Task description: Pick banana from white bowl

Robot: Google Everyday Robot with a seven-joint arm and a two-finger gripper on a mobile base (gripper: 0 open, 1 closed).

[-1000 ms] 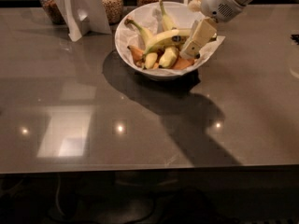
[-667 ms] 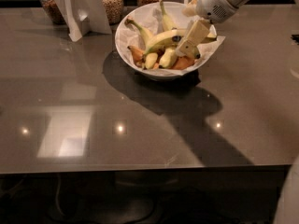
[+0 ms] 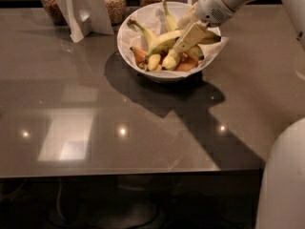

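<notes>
The white bowl (image 3: 143, 66), lined with crinkled white paper, stands at the back middle of the grey table. It holds several yellow-green bananas. The longest one, the banana (image 3: 162, 39), lies across the pile from lower left to upper right; its sticker does not show. My gripper (image 3: 189, 36) reaches in from the upper right and sits low over the middle of this banana, touching or nearly touching it. The gripper hides part of the banana. Shorter bananas (image 3: 170, 20) stand up behind it.
Glass jars of grain (image 3: 114, 4) stand along the back edge, with a white folded card stand (image 3: 81, 11) to the bowl's left. My white body (image 3: 283, 185) fills the lower right corner. The table's front edge (image 3: 128, 171) runs below.
My gripper has moved left, from the bowl's right rim to over the middle of the long banana. The bowl and the bananas have not shifted.
</notes>
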